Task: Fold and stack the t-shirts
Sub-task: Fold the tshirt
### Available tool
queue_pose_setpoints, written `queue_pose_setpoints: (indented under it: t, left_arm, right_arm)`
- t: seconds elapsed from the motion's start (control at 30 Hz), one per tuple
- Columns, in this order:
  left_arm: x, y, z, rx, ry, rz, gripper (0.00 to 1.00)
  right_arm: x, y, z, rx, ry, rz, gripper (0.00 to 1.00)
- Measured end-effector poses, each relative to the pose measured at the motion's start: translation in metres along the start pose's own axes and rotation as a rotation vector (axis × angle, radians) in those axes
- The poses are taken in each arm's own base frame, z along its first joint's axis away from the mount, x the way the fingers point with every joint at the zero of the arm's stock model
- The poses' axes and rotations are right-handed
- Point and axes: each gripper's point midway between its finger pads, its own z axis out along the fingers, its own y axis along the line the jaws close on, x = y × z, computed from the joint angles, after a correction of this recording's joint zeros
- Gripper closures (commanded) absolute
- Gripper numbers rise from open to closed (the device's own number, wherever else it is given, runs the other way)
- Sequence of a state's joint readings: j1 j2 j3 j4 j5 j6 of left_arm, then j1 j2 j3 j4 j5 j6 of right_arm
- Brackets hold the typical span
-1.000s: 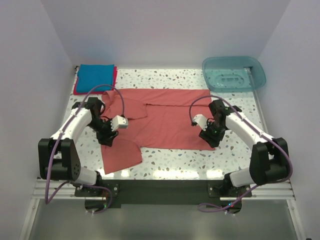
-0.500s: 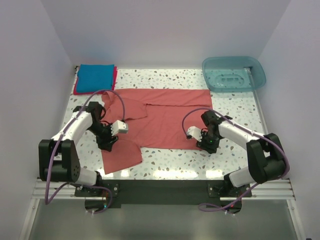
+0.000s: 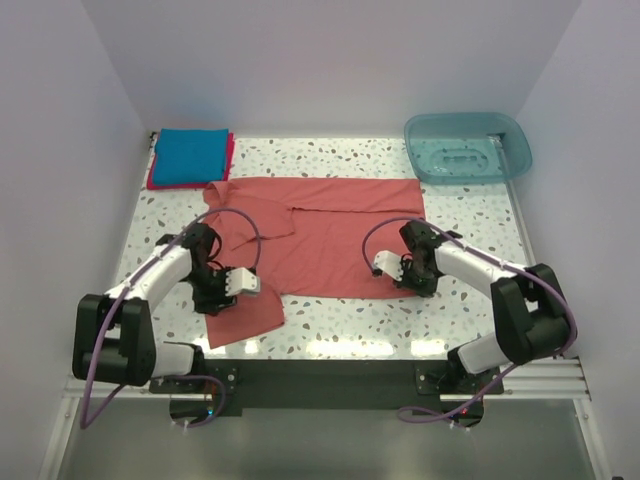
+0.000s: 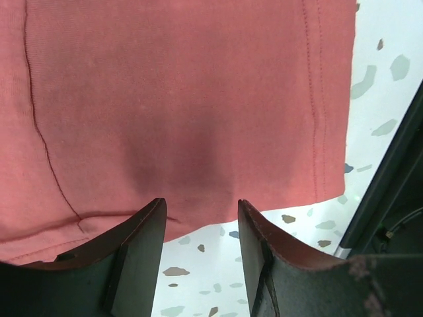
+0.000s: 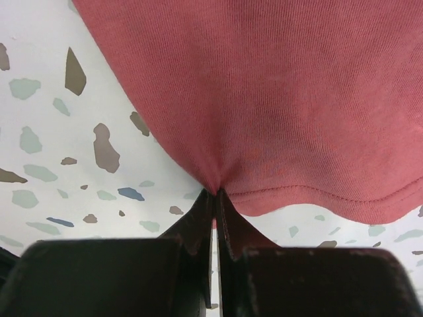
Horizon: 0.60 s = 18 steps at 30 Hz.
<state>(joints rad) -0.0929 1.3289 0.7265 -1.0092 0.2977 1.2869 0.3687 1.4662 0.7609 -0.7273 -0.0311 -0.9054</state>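
The right gripper (image 5: 216, 195) has its jaws pressed together, pinching a small fold at the near hem of the salmon-red t-shirt (image 5: 277, 99). The cloth gathers to a point at the fingertips. The left gripper (image 4: 201, 211) has its jaws spread. An edge of the same shirt lies under the gap between the fingertips; contact cannot be determined. The shirt lies spread on the table (image 3: 350, 320), extending between and beyond both grippers. Far beyond the left gripper, the folded blue t-shirt (image 3: 190, 155) rests on the crimson-pink t-shirt (image 3: 158, 183).
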Motion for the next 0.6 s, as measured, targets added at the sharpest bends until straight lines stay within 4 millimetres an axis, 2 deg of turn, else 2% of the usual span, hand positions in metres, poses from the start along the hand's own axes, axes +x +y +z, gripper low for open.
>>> queue_pose_setpoints:
  t: [0.13,0.23,0.37,0.4,0.43,0.53,0.6]
  left_arm:
    - [0.001,0.001,0.005,-0.016,0.028,0.054,0.51]
    - [0.006,-0.009,0.017,-0.001,0.068,0.102,0.51]
    - [0.005,-0.007,0.018,-0.037,0.099,0.151,0.54]
    - [0.006,-0.006,0.018,-0.042,0.104,0.153,0.58]
    - [0.006,-0.004,0.018,-0.049,0.106,0.157,0.69]
    - [0.005,0.004,0.018,-0.081,0.114,0.173,0.88]
    - [0.004,0.008,0.017,-0.092,0.114,0.18,0.97]
  right_arm:
    - [-0.001,-0.001,0.0,-0.019,0.014,0.002,1.0]
    - [-0.002,-0.001,-0.001,-0.035,0.022,0.001,1.0]
    - [-0.004,-0.001,-0.001,-0.043,0.018,0.0,1.0]
    - [-0.004,-0.001,-0.001,-0.043,0.018,0.0,1.0]
    - [-0.004,-0.001,-0.001,-0.044,0.019,0.0,1.0]
    - [-0.004,-0.001,-0.001,-0.048,0.021,-0.001,1.0]
    - [-0.004,0.0,-0.002,-0.056,0.024,-0.001,1.0]
